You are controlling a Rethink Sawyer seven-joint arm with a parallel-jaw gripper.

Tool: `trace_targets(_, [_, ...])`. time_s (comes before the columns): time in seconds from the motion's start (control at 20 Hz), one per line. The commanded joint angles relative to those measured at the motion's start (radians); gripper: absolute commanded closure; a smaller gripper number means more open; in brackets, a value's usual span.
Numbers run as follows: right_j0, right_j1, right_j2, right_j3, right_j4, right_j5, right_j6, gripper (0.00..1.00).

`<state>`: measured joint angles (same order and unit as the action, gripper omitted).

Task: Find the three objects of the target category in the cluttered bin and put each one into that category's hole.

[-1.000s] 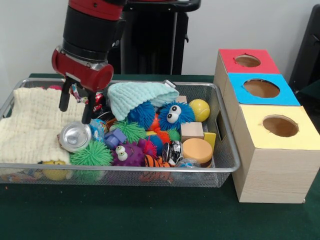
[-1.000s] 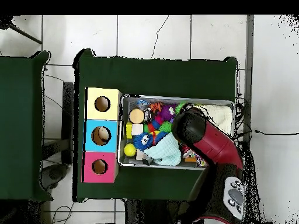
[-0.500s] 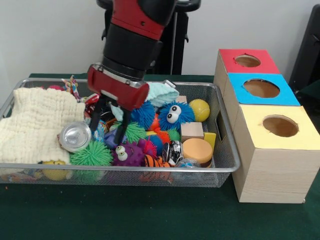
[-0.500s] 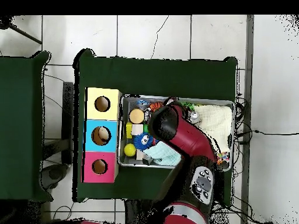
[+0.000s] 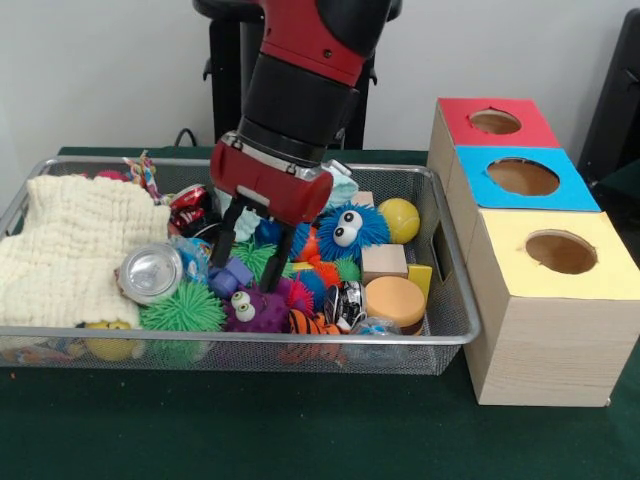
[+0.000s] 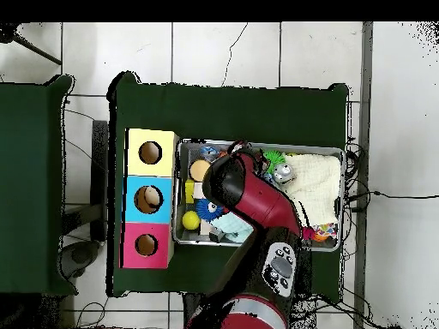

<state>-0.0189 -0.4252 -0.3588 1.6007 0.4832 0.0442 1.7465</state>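
Over the middle of the wire bin (image 5: 455, 325) the claw (image 5: 255, 238) hangs with its two dark fingers spread apart and nothing between them, tips just above the heap where a blue spiky ball (image 5: 270, 232), a green spiky ball (image 5: 262, 262) and a small purple block (image 5: 238, 272) crowd together. Which category is wanted cannot be told, so the target may be any of these; the googly-eyed blue fuzzy toy (image 5: 350, 230) sits just beside the claw on the side toward the three-hole box (image 5: 520, 290). A good pick, I judge, means descending straight with the fingers straddling one item only, since soft spikes could snag neighbours. Lift clear of the rim before crossing to the yellow hole (image 5: 560, 252), blue hole (image 5: 522, 177) or red hole (image 5: 495, 121).
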Motion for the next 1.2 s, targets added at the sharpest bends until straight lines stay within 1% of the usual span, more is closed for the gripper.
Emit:
trace_targets(0.05, [-0.118,-0.027,0.177,0.144,-0.043,-0.019,0.200,0.00])
trace_targets(0.15, [-0.165,-0.059,0.224,0.170,-0.063,0.024,0.155,0.00])
trace_targets(0.25, [-0.208,-0.085,0.264,0.198,-0.085,0.043,0.124,0.00])
trace_targets(0.35, [-0.233,-0.097,0.285,0.212,-0.103,0.050,0.112,0.00])
trace_targets(0.45, [-0.243,-0.100,0.293,0.214,-0.114,0.060,0.111,0.00])
trace_targets(0.55, [-0.238,-0.096,0.289,0.207,-0.117,0.074,0.119,0.00])
trace_targets(0.9, [-0.215,-0.071,0.269,0.187,-0.115,0.061,0.146,0.00])
trace_targets(0.95, [-0.210,-0.070,0.266,0.188,-0.114,0.051,0.151,0.00])
trace_targets(1.15, [-0.161,-0.054,0.217,0.177,-0.100,0.000,0.179,0.00])
trace_targets(1.2, [-0.162,-0.051,0.218,0.176,-0.102,-0.007,0.179,0.00])
